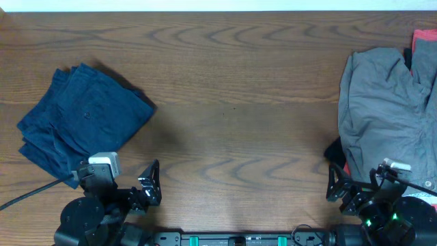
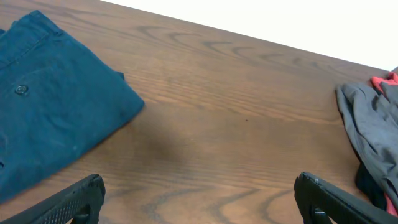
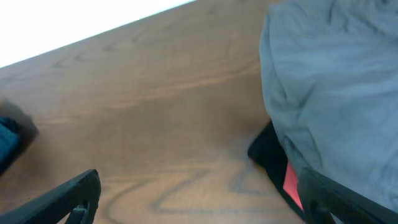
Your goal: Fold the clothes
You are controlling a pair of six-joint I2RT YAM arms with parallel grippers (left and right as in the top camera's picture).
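**Item 1, left claw** (image 2: 199,182): fingers spread wide, one at each lower corner of its wrist view. Bare counter (image 1: 239,102) lies between them, and nothing is held.

**Item 2, right claw** (image 3: 199,180): fingers likewise spread wide, with wood grain showing in the gap. Nothing is held.

**Item 3, navy garment** (image 1: 85,119): dark blue, denim-like, folded into a compact layered stack. One button is visible on the top face. It lies flat on the counter, ahead of the left claw and off to its left side. It is apart from both fingers and far across from the right claw.

**Item 4, grey garment** (image 1: 382,116): loose and rumpled, unfolded. It lies ahead of the right claw and to its right. Whether its near edge is in contact with that claw's right finger cannot be told. It is well apart from the left claw, at the far right of that claw's view.

**Item 5, red garment** (image 1: 425,51): shows at the far corner of the grey garment, beyond the right claw. More red shows under the grey garment's near edge. It is mostly covered.

**Item 6, black cloth** (image 3: 267,152): juts out from under the grey garment, just ahead of the right claw, between its fingers and the grey fabric.

**Item 7, cable** (image 1: 27,195): dark, trailing over the counter to the left of the left arm.
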